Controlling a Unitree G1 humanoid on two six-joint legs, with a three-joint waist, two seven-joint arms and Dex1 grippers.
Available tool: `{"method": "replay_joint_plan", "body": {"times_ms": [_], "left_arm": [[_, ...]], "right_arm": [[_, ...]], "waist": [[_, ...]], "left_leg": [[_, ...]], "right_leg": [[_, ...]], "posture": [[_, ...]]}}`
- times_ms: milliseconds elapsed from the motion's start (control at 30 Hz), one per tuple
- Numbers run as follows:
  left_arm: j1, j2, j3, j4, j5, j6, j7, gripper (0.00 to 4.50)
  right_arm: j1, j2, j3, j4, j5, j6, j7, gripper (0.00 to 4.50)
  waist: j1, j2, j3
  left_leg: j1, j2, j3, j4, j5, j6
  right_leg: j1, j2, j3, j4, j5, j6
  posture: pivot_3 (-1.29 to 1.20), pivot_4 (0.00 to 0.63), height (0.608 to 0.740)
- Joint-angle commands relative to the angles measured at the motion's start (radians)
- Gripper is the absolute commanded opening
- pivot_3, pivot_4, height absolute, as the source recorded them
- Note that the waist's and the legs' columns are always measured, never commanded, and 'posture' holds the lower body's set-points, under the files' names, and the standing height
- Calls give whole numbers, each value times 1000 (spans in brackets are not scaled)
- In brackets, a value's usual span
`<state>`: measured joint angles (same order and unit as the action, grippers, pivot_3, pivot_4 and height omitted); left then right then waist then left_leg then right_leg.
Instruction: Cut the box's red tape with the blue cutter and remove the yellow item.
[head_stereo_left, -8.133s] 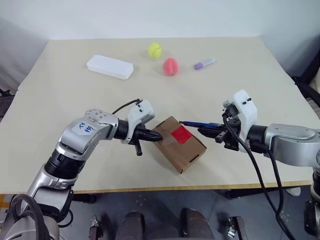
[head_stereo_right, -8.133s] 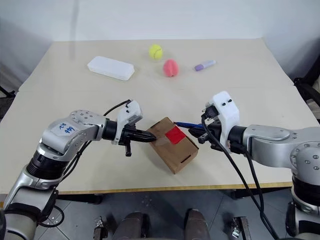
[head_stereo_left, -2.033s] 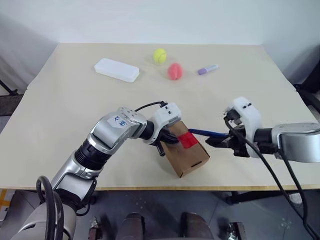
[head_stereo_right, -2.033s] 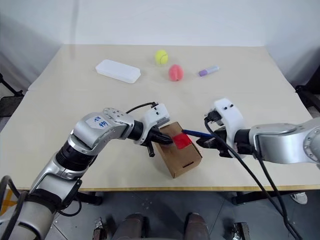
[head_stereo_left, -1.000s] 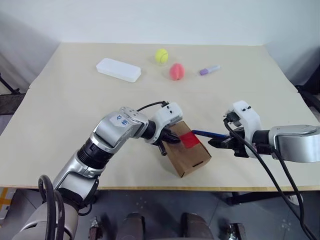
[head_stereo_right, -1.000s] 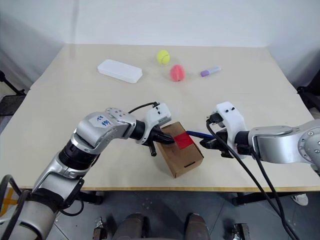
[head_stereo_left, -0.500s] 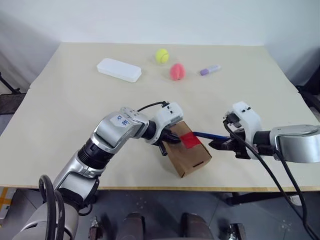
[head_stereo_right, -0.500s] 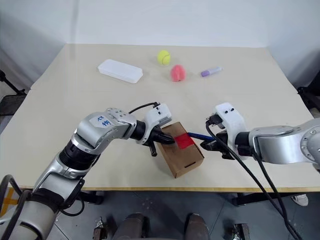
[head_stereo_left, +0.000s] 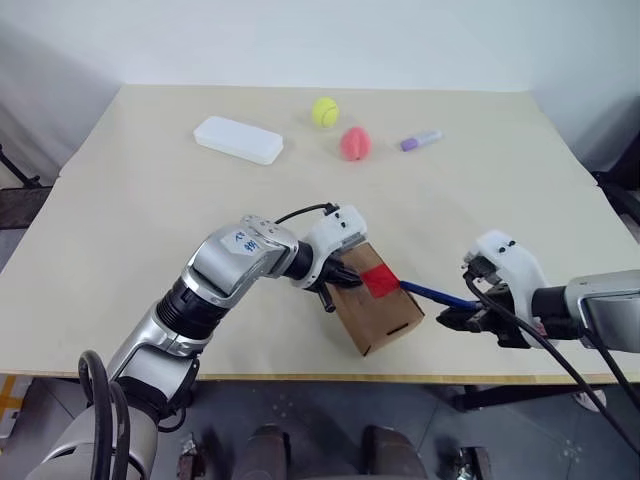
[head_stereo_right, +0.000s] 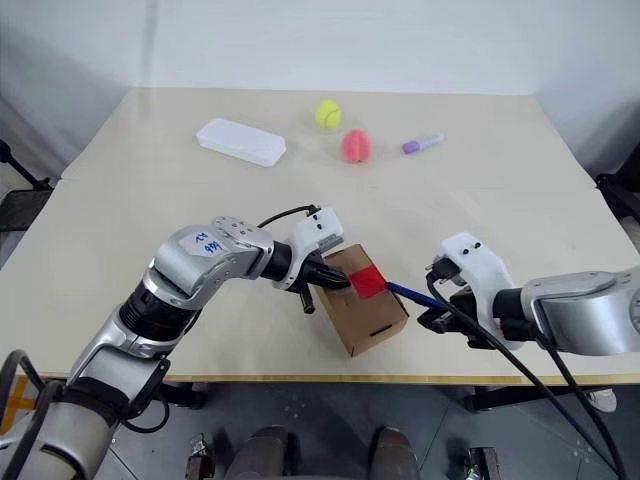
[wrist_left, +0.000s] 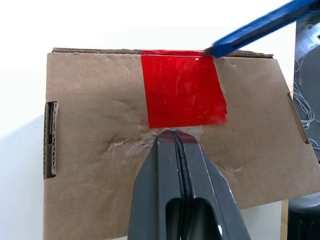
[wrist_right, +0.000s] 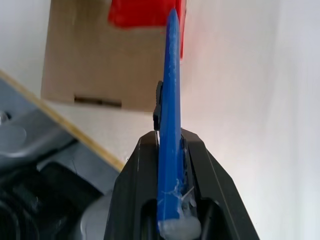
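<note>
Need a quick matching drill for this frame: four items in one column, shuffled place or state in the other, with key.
Items
1. blue cutter
2. left gripper
3. tennis ball
4. red tape

States
A. shut, tips pressed on the box
B. stuck on the box's top face
C. far side of the table, beside the pink ball
D. clamped in the right gripper, tip at the tape's edge

Pairs: 1-D, 2-A, 3-C, 4-B

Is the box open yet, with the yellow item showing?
No: the box is closed, with the red tape across its top seam and the blue cutter tip at the tape's corner.
</note>
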<state>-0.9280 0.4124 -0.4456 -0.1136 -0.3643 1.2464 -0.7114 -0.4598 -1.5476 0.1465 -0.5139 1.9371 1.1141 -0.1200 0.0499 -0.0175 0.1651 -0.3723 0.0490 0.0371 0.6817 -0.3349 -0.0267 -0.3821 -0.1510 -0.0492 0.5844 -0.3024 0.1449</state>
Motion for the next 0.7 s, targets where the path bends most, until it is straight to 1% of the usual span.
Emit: {"method": "replay_joint_plan", "body": {"times_ms": [33, 100, 167, 433, 567, 700], "left_arm": [[50, 11, -58, 81, 68, 51, 74, 0], [47, 8, -59, 87, 69, 46, 73, 0], [44, 3, -60, 93, 70, 43, 73, 0], [42, 0, -63, 89, 67, 41, 71, 0], [41, 1, -63, 91, 67, 39, 69, 0], [39, -3, -63, 99, 69, 34, 68, 0]], "right_arm": [[33, -45, -26, -52, 35, -4, 60, 117], [41, -47, -29, -50, 35, -17, 53, 117], [31, -25, -19, -40, 35, -31, 25, 117], [-135, 188, 91, 66, 20, -11, -156, 117], [-199, 293, 128, 141, -46, 30, -193, 117], [-225, 376, 123, 189, -126, 53, -201, 117]], "waist": [[-1, 0, 0], [-1, 0, 0], [-1, 0, 0], [-5, -1, 0], [-6, -1, -1], [-4, -1, -1]], "left_leg": [[0, 0, 0, 0, 0, 0], [0, 0, 0, 0, 0, 0], [0, 0, 0, 0, 0, 0], [1, 1, 0, 0, 0, 0], [1, 1, 0, 0, 0, 0], [1, 1, 0, 0, 0, 0]], "right_leg": [[0, 0, 0, 0, 0, 0], [0, 0, 0, 0, 0, 0], [0, 0, 0, 0, 0, -1], [1, 0, -1, -2, 2, -5], [1, 0, -1, -2, 2, -5], [1, 0, -1, -2, 2, -5]], "posture": [[0, 150, 740], [0, 150, 740], [0, 150, 740], [0, 150, 740], [0, 150, 740], [0, 150, 740]]}}
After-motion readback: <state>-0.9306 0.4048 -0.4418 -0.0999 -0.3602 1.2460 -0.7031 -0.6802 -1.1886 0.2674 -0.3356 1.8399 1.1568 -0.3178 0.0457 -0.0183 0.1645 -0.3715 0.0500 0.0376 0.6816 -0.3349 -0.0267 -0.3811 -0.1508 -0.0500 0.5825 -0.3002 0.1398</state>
